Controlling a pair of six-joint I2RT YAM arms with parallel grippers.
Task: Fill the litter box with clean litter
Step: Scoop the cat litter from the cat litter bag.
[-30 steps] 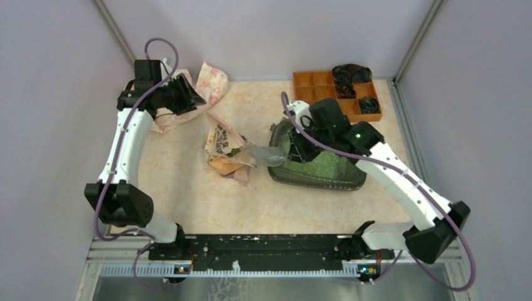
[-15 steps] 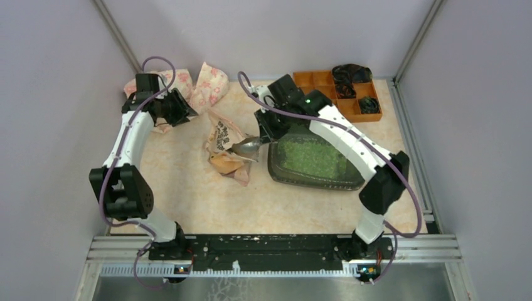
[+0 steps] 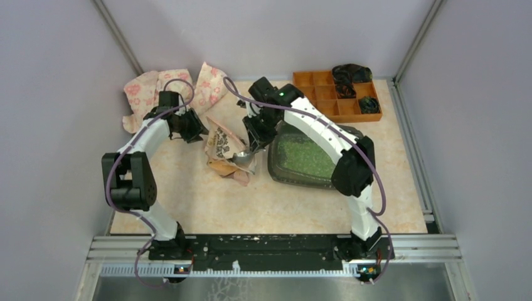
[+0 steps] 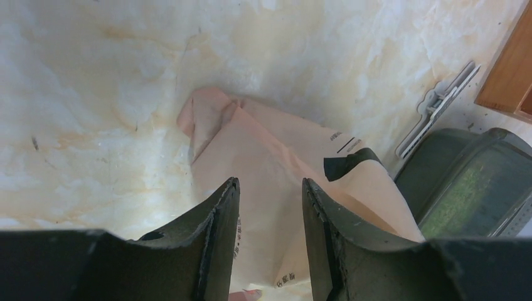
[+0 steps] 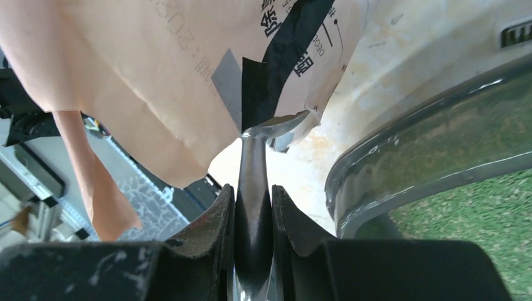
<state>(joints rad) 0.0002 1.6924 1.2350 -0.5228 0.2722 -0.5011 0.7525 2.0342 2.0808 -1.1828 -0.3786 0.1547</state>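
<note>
The dark litter box point(image 3: 280, 172) sits right of centre and holds light-green clean litter point(image 3: 301, 153). It also shows in the right wrist view point(image 5: 401, 163) with the litter point(image 5: 483, 213), and in the left wrist view point(image 4: 439, 169). My right gripper point(image 3: 256, 139) point(image 5: 252, 194) is shut on the handle of a grey metal scoop point(image 5: 253, 163). The scoop's bowl point(image 3: 242, 158) is at the mouth of the peach paper bag point(image 3: 219, 145) point(image 5: 157, 75). My left gripper point(image 3: 191, 127) point(image 4: 270, 185) is open just above the bag's left side point(image 4: 276, 157).
A pink floral cloth point(image 3: 150, 88) lies at the back left. An orange organiser tray point(image 3: 326, 94) with black items stands at the back right, its corner in the left wrist view point(image 4: 508, 69). Walls close in on three sides.
My right arm swung left, carrying the scoop from over the litter box to the bag's mouth. My left gripper moved down by the bag.
</note>
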